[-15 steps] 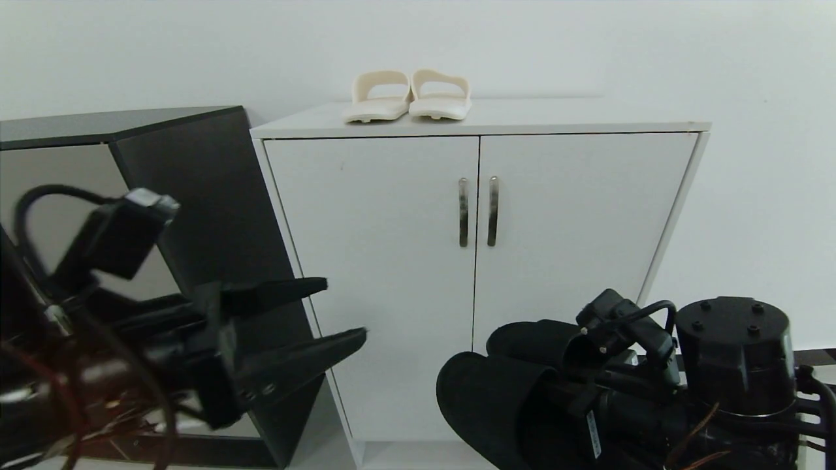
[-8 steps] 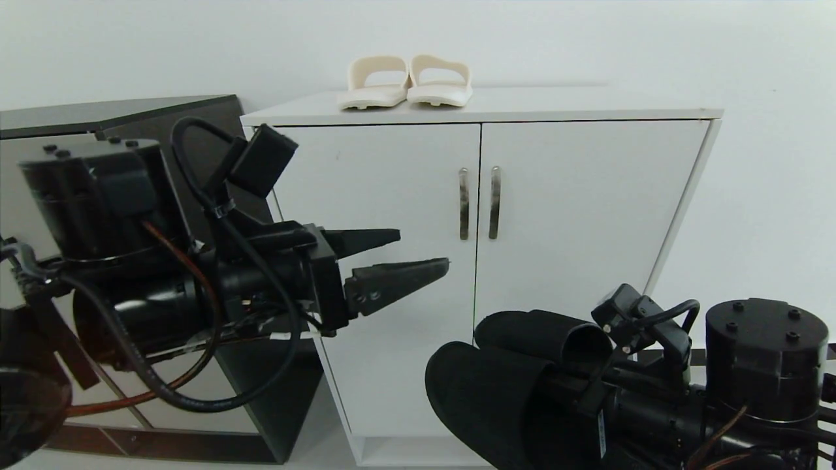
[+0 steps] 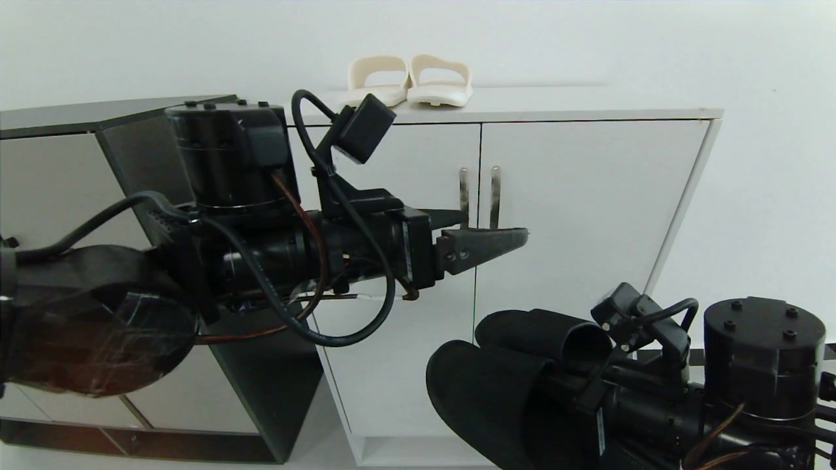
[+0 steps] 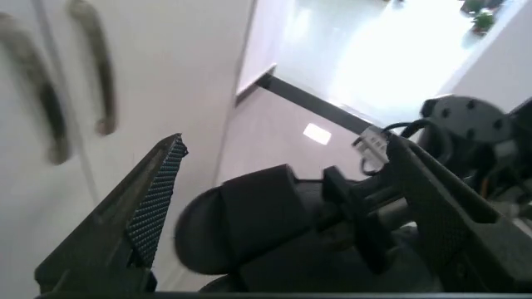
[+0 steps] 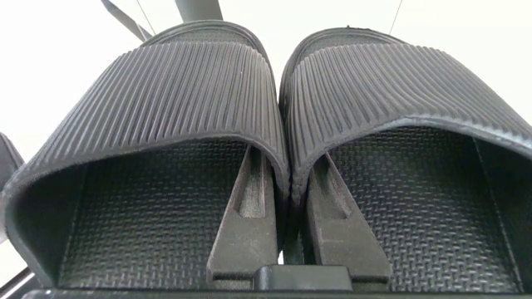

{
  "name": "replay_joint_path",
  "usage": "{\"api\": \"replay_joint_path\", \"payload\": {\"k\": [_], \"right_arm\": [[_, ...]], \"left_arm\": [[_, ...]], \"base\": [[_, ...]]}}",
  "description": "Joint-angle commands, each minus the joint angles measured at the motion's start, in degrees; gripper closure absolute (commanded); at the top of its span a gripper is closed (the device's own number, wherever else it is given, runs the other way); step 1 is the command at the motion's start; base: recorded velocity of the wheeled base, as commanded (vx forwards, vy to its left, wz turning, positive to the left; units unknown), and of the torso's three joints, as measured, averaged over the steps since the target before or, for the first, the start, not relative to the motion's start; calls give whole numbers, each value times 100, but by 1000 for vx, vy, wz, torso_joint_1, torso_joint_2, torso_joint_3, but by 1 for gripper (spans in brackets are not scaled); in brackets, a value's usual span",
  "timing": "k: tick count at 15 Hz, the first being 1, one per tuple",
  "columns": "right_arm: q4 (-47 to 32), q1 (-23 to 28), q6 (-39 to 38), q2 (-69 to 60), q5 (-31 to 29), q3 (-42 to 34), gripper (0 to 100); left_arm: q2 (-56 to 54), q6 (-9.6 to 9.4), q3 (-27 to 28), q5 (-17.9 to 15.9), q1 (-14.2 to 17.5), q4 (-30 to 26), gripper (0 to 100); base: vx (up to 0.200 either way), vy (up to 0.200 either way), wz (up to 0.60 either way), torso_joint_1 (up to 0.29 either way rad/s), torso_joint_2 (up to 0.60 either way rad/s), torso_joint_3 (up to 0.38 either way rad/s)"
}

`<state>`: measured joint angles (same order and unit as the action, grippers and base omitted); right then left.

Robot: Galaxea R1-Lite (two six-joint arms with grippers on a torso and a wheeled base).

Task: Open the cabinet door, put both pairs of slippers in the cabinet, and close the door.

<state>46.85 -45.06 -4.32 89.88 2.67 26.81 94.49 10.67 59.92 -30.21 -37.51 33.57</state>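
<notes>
Black slippers (image 3: 503,391) are clamped as a pair in the right gripper (image 5: 288,218), low down and in front of the right door (image 3: 588,209) of the white cabinet (image 3: 588,104). In the right wrist view one finger (image 5: 243,218) lies inside each slipper, and together they pinch the two touching inner walls between them, with the ribbed straps arching over them. Both doors are shut, the left door (image 3: 405,385) meeting the right one at a thin seam, and the left handle (image 3: 463,189) and right handle (image 3: 494,189) stand upright on either side of it. The left gripper (image 3: 496,225) is held out level at handle height, squarely in front of the two handles in the head view. Its fingers are wide open and hold nothing; the nearer finger (image 3: 486,240) crosses the lower part of the right handle, and the farther one ends by the left handle. Whether either finger touches a handle cannot be told from there; in the left wrist view the finger (image 4: 137,220) on the left has its tip near the handles but apart from them, with the black pair beyond it. Cream slippers (image 3: 408,81) lie side by side, touching, on the cabinet top towards its left end, well above both grippers. A dark glossy unit (image 3: 65,170) stands against the cabinet's left side
</notes>
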Motion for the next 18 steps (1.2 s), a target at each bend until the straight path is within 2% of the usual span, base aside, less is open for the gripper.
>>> {"api": "replay_joint_path", "payload": {"k": [1, 2, 3, 4, 7, 9, 10, 12, 18], "right_arm": [[0, 6, 1, 47, 5, 0, 100], [0, 6, 1, 65, 5, 0, 100], [0, 6, 1, 65, 5, -9, 100], [-9, 6, 1, 91, 5, -9, 100], [0, 6, 10, 126, -3, -18, 100], [-9, 6, 18, 135, -3, -26, 100], [-9, 6, 36, 135, -3, -26, 100], [-9, 6, 71, 135, -3, -35, 100], [0, 6, 133, 161, -3, -79, 100]], "left_arm": [[298, 225, 354, -222, -55, -88, 0], [404, 480, 521, -442, -37, -97, 0], [509, 753, 697, -504, -37, -97, 0], [623, 884, 846, -504, -37, -97, 0], [1001, 876, 1171, -337, -11, -97, 0], [1133, 832, 1303, 76, -46, -97, 0], [1159, 797, 1347, 156, -55, -97, 0], [1397, 594, 1593, 613, -55, -123, 0], [1537, 577, 1795, 850, -46, -246, 0]], "base": [[0, 0, 0, 0, 0, 0], [0, 0, 0, 0, 0, 0], [0, 0, 0, 0, 0, 0], [0, 0, 0, 0, 0, 0], [0, 0, 0, 0, 0, 0], [0, 0, 0, 0, 0, 0], [0, 0, 0, 0, 0, 0], [0, 0, 0, 0, 0, 0], [0, 0, 0, 0, 0, 0]]}}
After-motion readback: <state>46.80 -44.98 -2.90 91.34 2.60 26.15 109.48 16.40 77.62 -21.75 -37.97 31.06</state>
